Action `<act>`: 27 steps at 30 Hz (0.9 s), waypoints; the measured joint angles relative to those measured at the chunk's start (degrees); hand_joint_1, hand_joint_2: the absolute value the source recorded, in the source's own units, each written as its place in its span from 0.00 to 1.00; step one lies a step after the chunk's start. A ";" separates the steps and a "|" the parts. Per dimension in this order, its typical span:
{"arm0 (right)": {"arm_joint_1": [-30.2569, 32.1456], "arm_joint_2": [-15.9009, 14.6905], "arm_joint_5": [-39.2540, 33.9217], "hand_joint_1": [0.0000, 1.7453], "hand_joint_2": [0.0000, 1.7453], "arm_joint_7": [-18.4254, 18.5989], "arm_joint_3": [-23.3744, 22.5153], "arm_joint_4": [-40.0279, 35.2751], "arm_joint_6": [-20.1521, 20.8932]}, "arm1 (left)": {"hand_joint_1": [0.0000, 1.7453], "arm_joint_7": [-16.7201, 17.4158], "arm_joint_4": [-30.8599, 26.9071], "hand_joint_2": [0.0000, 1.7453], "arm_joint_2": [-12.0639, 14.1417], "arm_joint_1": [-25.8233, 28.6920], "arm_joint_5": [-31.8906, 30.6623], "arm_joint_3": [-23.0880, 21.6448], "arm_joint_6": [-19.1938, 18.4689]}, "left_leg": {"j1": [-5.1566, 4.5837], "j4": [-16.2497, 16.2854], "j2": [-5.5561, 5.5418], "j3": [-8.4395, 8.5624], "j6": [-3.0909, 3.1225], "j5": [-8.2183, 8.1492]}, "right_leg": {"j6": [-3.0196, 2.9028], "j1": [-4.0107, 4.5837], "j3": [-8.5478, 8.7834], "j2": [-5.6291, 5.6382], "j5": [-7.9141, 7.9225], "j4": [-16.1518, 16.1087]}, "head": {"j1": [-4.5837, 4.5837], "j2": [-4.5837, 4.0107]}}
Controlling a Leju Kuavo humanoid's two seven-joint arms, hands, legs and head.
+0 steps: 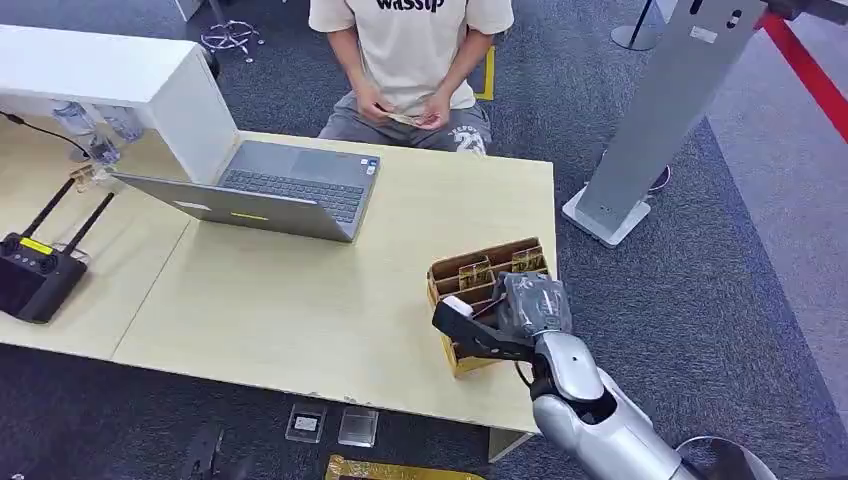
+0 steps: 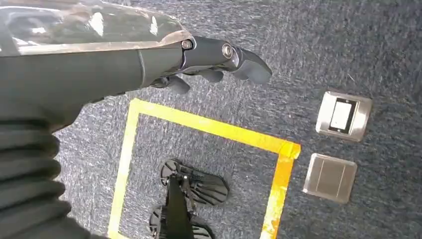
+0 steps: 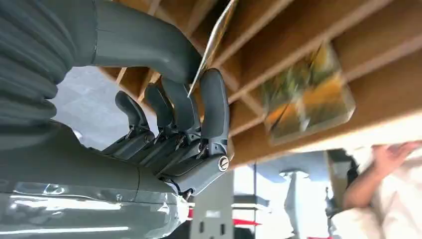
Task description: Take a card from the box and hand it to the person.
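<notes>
A brown cardboard box (image 1: 487,262) with dividers stands at the right front part of the table, with several cards (image 1: 474,270) upright in its slots. My right hand (image 1: 505,312) reaches into the box from the near side. In the right wrist view, the thumb and a finger (image 3: 215,107) pinch the thin edge of a card (image 3: 215,37) among the box dividers (image 3: 298,30); another printed card (image 3: 306,97) stands beside it. The person (image 1: 410,50) sits across the table, hands (image 1: 405,112) in the lap. My left hand (image 2: 214,62) hangs over the floor, holding nothing.
An open laptop (image 1: 275,190) sits mid-table, a white shelf (image 1: 120,75) at the far left, and a black controller with antennas (image 1: 35,275) at the left edge. A grey stand (image 1: 650,120) is on the carpet to the right. Floor sockets (image 2: 343,114) and yellow tape (image 2: 209,127) lie below.
</notes>
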 joint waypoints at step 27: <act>-0.59 -4.83 -3.28 0.84 1.00 -1.75 -6.06 -16.72 -4.79 | 0.00 0.22 -0.02 1.00 0.07 -0.29 0.15 0.04 0.18 | 0.00 0.00 -0.01 -0.03 0.00 0.00 | 0.00 0.00 0.00 0.00 0.00 0.00 | 0.02 0.00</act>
